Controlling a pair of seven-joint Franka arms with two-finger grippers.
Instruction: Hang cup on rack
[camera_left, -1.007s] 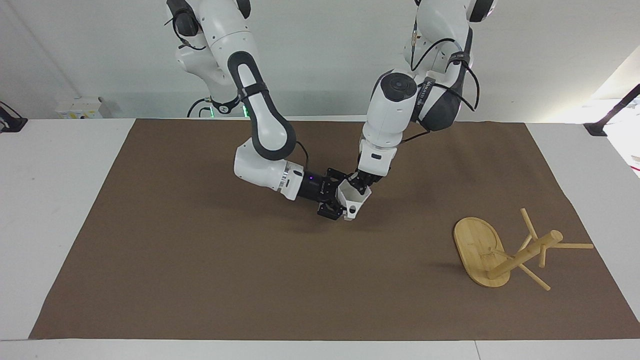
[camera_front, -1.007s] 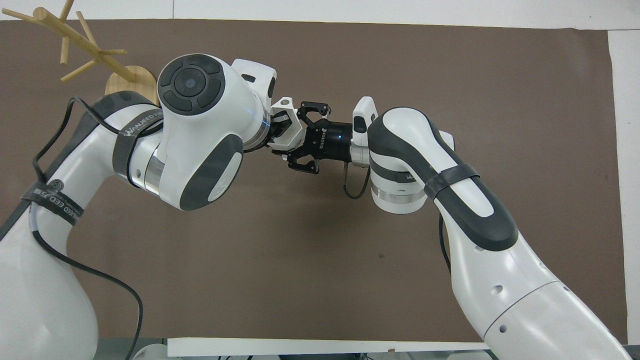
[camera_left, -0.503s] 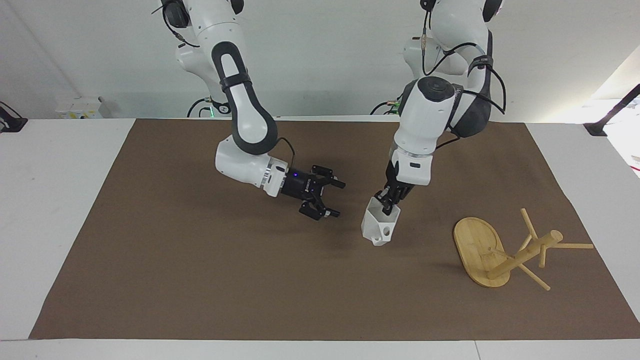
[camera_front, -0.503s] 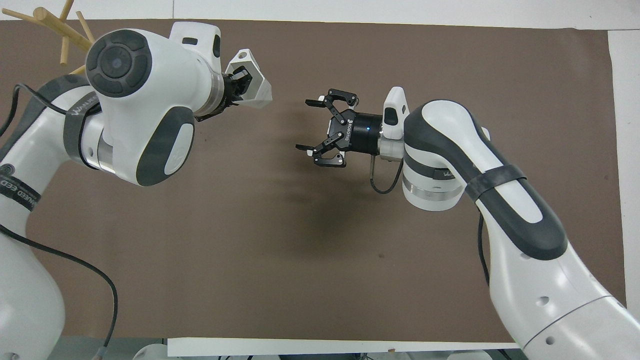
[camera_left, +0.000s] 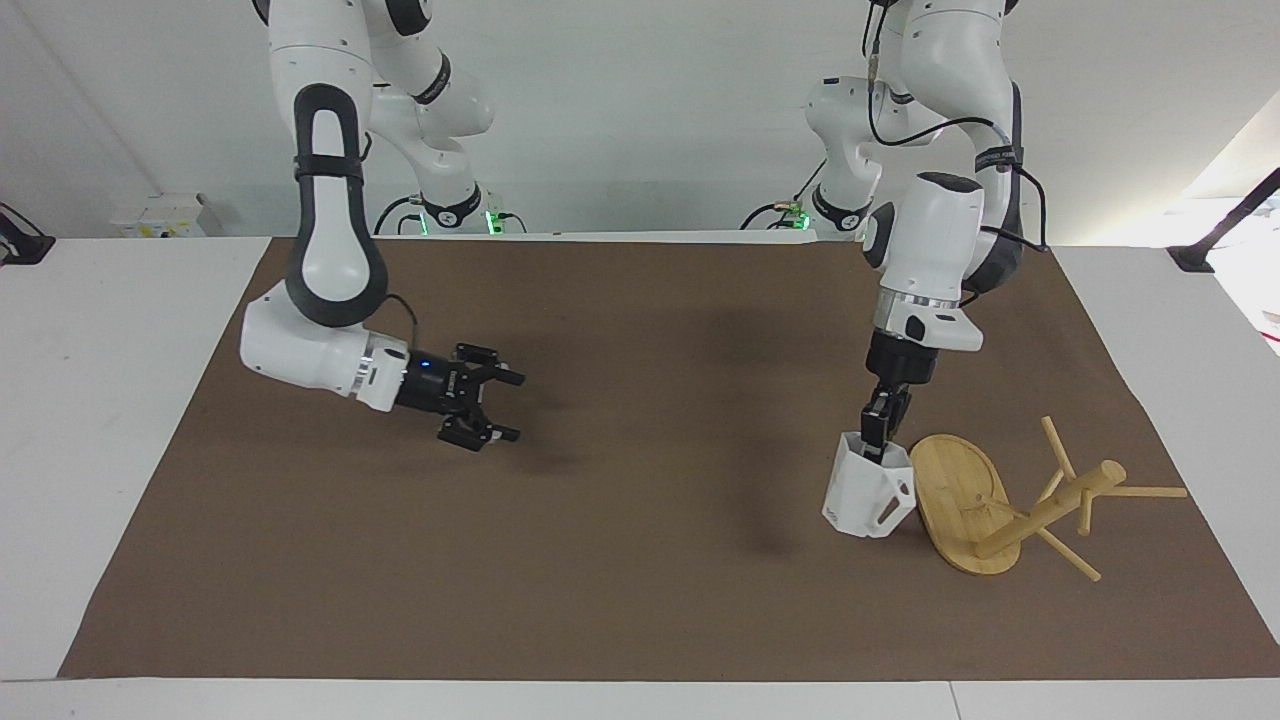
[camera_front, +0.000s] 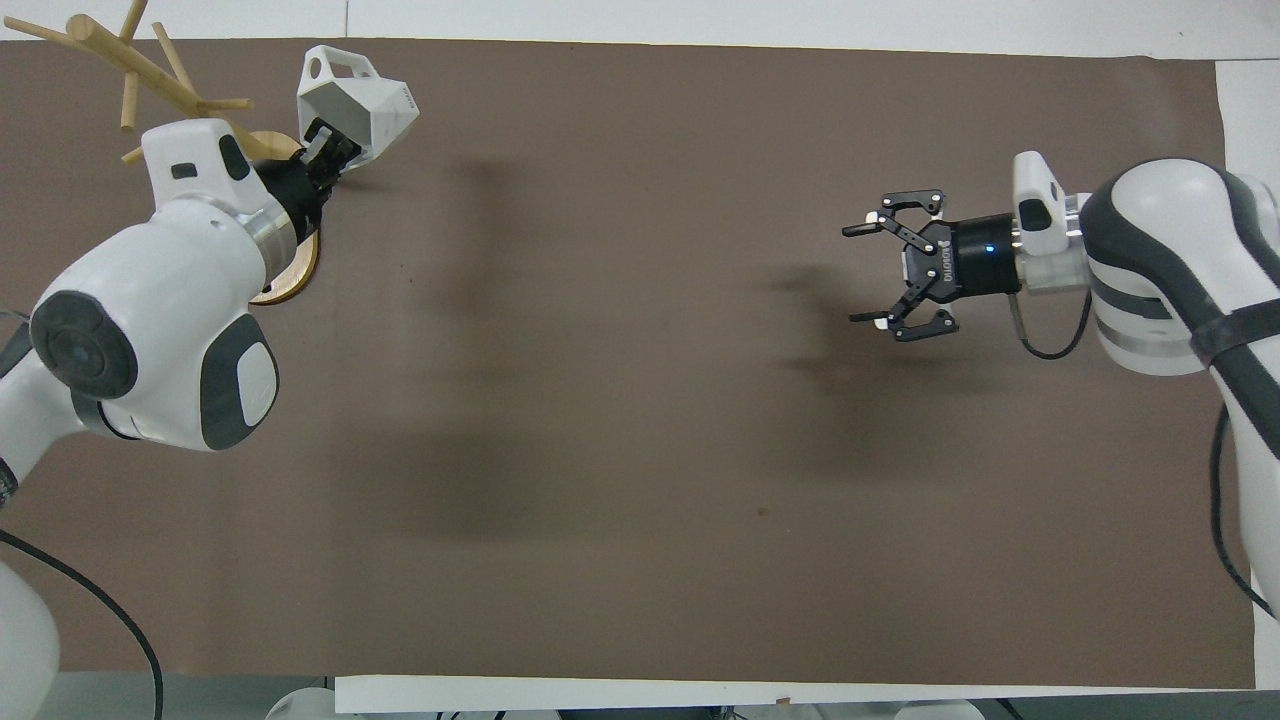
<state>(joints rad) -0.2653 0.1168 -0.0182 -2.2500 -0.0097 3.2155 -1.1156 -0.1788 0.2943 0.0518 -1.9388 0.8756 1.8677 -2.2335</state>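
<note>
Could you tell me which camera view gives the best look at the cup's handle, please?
The overhead view: the cup tilts in the left pincer and its handle shows as an open loop against the mat. The facing view shows the handle lower and foreshortened beside the rack.

The white faceted cup (camera_left: 866, 494) has been carried from the middle of the brown mat (camera_left: 640, 600) toward the left arm's end of the surface, pinched at its rim by the left end effector (camera_left: 873, 447), and is now just beside the oval base of the bamboo rack (camera_left: 960, 500). The right end effector (camera_left: 507, 406) has been opened, released from the cup and drawn back toward the right arm's end.
</note>
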